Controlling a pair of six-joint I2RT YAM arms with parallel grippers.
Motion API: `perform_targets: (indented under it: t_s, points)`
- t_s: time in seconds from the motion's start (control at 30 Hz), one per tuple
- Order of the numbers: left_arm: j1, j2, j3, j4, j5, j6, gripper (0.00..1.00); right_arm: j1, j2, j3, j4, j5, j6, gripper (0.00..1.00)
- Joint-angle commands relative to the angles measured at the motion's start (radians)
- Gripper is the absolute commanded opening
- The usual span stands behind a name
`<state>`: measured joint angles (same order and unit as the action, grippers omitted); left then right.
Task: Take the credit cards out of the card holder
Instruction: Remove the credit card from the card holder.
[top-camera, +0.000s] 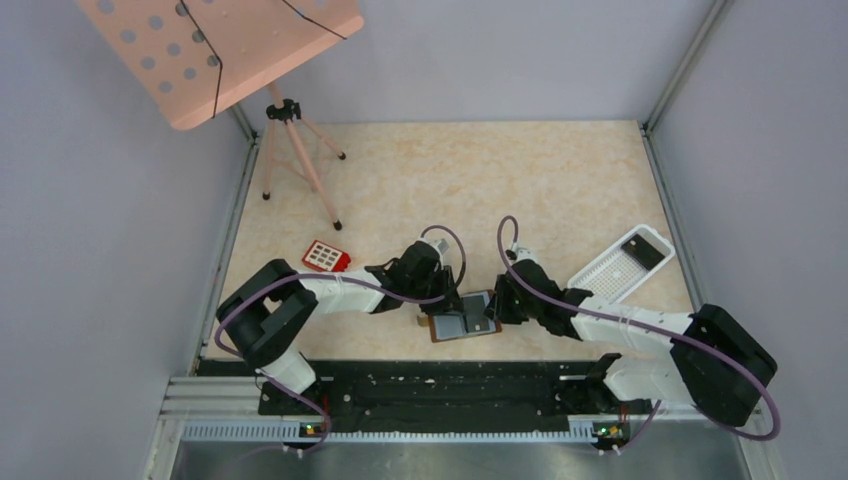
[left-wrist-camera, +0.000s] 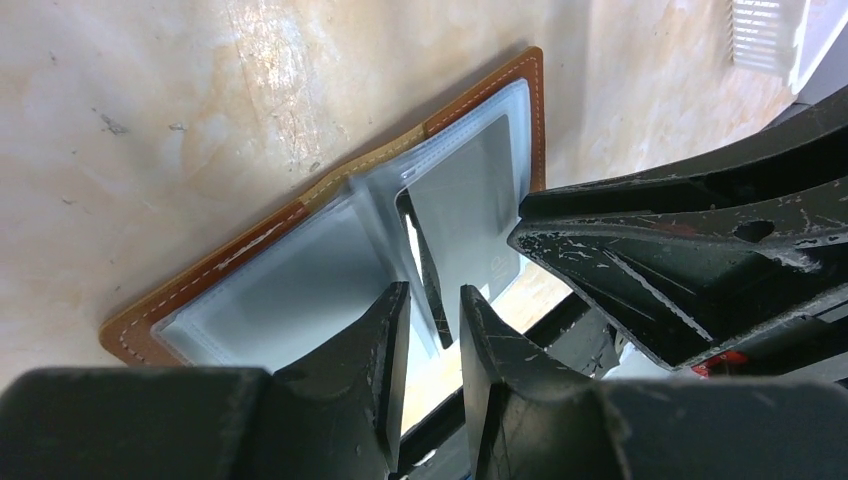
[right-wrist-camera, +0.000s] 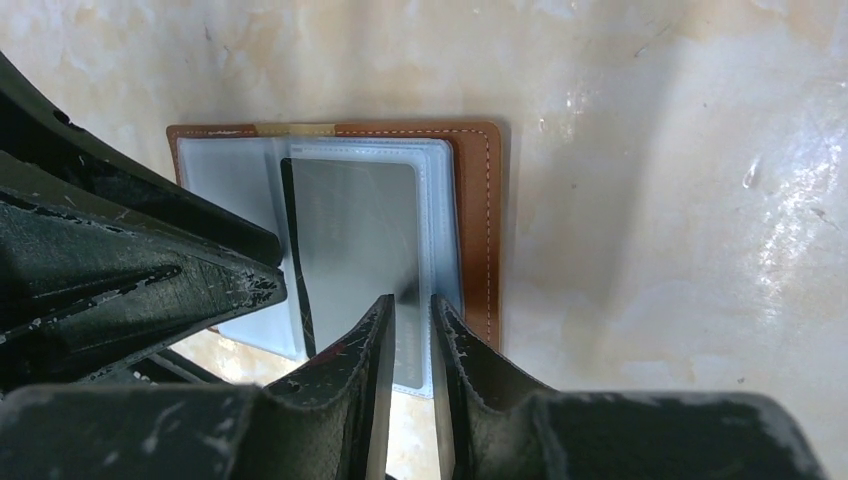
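The card holder (top-camera: 465, 318) lies open and flat on the table, brown outside with blue-grey clear sleeves; it also shows in the left wrist view (left-wrist-camera: 290, 290) and the right wrist view (right-wrist-camera: 475, 220). A grey card (right-wrist-camera: 355, 230) sits in the right-hand sleeve, with the dark edge of another card (left-wrist-camera: 428, 270) beside it at the fold. My left gripper (left-wrist-camera: 435, 300) hovers over the fold, jaws a little apart with the dark card edge showing between the tips. My right gripper (right-wrist-camera: 412, 305) is over the sleeve's near edge, jaws narrowly apart. The two grippers (top-camera: 452, 300) (top-camera: 495, 308) nearly touch.
A red keypad-like block (top-camera: 326, 256) lies to the left of the arms. A white perforated tray (top-camera: 620, 262) with a dark card (top-camera: 648, 250) in it stands at the right. A pink stand (top-camera: 300, 150) is at the back left. The black base rail (top-camera: 440, 385) runs just in front of the holder.
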<state>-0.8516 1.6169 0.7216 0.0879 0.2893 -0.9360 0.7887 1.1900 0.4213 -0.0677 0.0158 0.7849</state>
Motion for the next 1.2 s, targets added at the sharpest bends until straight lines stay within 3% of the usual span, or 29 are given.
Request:
perform_targets:
  t_s: [0.0, 0.87, 1.03, 1.17]
  points:
    - [-0.003, -0.016, -0.011, 0.002, -0.023, 0.025, 0.31, -0.002, 0.034, 0.013, 0.06, -0.012, -0.012, 0.19]
    - [-0.004, -0.052, -0.038, 0.086, 0.033, -0.026, 0.3, -0.003, 0.0, -0.086, 0.118, -0.045, 0.046, 0.01]
    - [-0.004, -0.089, 0.005, -0.054, -0.039, 0.015, 0.3, -0.003, -0.068, -0.007, 0.015, -0.036, 0.022, 0.08]
    - [-0.004, -0.121, -0.005, -0.077, -0.064, 0.016, 0.31, -0.002, -0.106, 0.035, -0.022, -0.031, 0.017, 0.15]
